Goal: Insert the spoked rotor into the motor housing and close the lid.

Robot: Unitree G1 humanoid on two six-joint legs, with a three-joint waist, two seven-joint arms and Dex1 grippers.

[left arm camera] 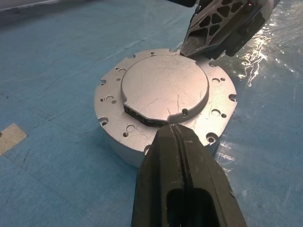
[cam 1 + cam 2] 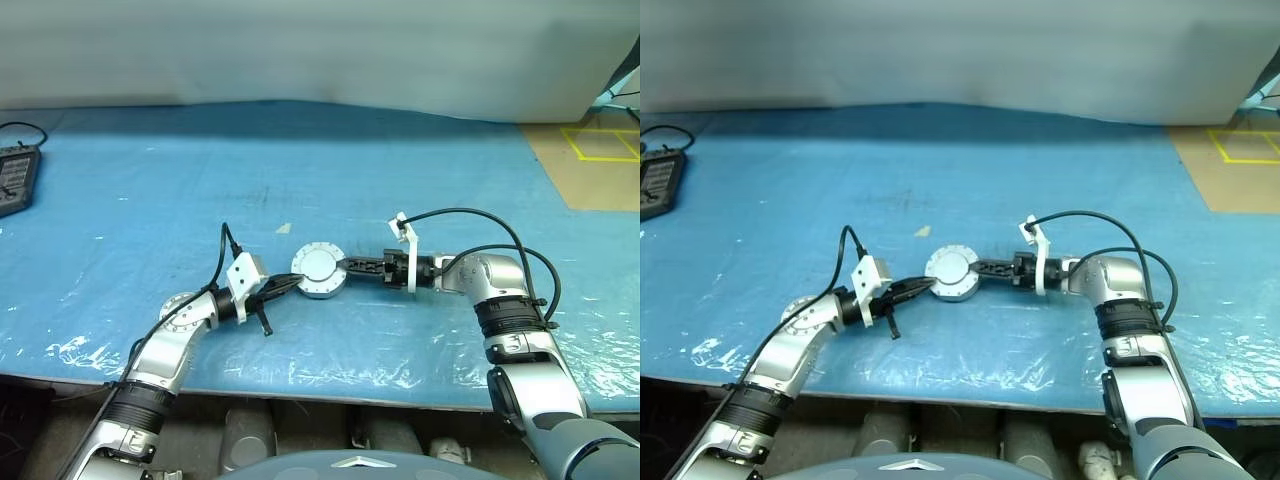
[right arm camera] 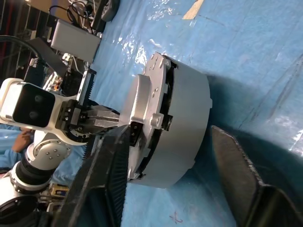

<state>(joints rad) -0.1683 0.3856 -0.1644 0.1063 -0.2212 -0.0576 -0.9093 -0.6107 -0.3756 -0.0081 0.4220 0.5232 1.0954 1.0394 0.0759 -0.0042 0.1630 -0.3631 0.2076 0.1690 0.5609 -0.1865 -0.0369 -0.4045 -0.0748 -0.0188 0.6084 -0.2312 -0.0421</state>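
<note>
**The lid is down, but not quite flat**

Left eye view: The motor housing (image 2: 321, 283) sits on the blue table cover (image 2: 150, 200), near the front edge. The lid (image 2: 322, 264) lies on top of it with its smooth grey side up. The left gripper (image 2: 290, 284) comes at it from one side and the right gripper (image 2: 347, 265) from the other. A dark box (image 2: 17, 178) rests well away at the far left.

Right eye view: Same scene. The spoked rotor is hidden; my guess is that it is already inside, under the lid.

Left wrist view: The left fingers (image 1: 182, 189) are pressed tight together and hold nothing. Their tip touches the lid's near edge. The right gripper's black finger sits at the far edge.

Right wrist view: This side look shows a thin dark gap between lid and housing, which the top views do not show. The right fingers (image 3: 106, 175) are about half open, one on each side of the housing, gripping nothing that I can see.

This looks like the closing step. Next, the lid needs a gentle push down until the gap is gone, while the housing is kept from sliding.
</note>
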